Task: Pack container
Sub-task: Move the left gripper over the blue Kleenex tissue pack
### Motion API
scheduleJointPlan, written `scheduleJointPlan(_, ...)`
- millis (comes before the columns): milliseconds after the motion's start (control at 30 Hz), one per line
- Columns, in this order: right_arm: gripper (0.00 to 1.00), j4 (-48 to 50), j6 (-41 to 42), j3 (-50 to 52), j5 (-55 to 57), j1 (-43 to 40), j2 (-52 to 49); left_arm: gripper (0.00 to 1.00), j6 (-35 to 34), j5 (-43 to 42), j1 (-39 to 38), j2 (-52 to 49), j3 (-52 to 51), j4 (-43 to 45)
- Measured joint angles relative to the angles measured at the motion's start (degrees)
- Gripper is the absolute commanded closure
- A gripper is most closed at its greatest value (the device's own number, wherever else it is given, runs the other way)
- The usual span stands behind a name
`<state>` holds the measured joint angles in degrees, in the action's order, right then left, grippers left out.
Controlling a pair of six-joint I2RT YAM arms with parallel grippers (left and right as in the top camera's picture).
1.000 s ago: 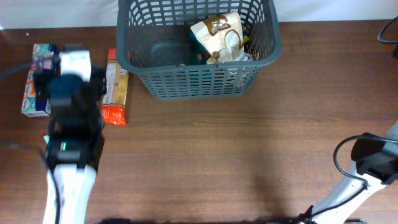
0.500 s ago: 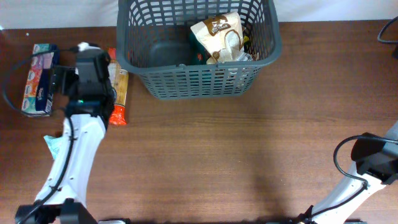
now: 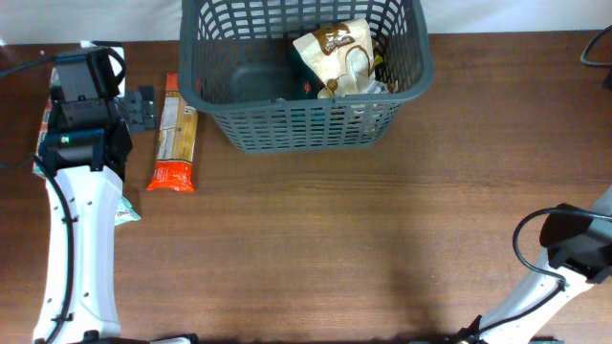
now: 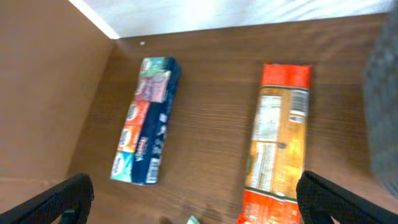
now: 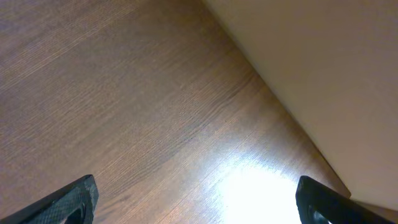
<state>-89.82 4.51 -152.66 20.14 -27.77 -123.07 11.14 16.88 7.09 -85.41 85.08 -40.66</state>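
Observation:
The dark grey lattice basket, the container (image 3: pixel 306 119), stands at the back middle of the table. A brown and white packet (image 3: pixel 337 53) and other packets lie in its right half. A long orange packet (image 3: pixel 173 134) lies on the table left of the basket, and also shows in the left wrist view (image 4: pixel 278 146). A multicoloured box (image 4: pixel 147 121) lies further left, mostly under my left arm in the overhead view. My left gripper (image 3: pixel 142 107) is open and empty, above the table between the box and the orange packet (image 4: pixel 199 208). My right gripper (image 5: pixel 199 202) is open and empty over bare table.
A small teal packet (image 3: pixel 126 210) lies beside my left arm. The right arm (image 3: pixel 574 244) sits at the front right corner. The table's back edge meets a white wall (image 4: pixel 249 12). The basket's wall (image 4: pixel 384 93) shows at the right of the left wrist view.
My left arm has swung left and back, off the orange packet, which now lies uncovered. The multicoloured box is now mostly under the arm. The right arm has not moved.

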Motion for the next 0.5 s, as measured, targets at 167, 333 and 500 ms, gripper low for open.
scheduleJointPlan(167, 0.01, 0.0, 0.0, 0.0, 0.02, 0.0, 0.0, 0.01, 0.9, -2.21, 0.0, 0.0, 0.0, -0.24)
scheduleJointPlan(333, 0.01, 0.02, 0.02, 0.0, 0.0, 0.0, 0.0, 0.01, 1.53, -3.06, 0.22, 0.0, 0.0, 0.09)
scheduleJointPlan(500, 0.0, 0.0, 0.02, 0.0, 0.02, 0.0, 0.0, 0.01, 1.7, -3.02, 4.07, -0.85, 0.0, 4.98)
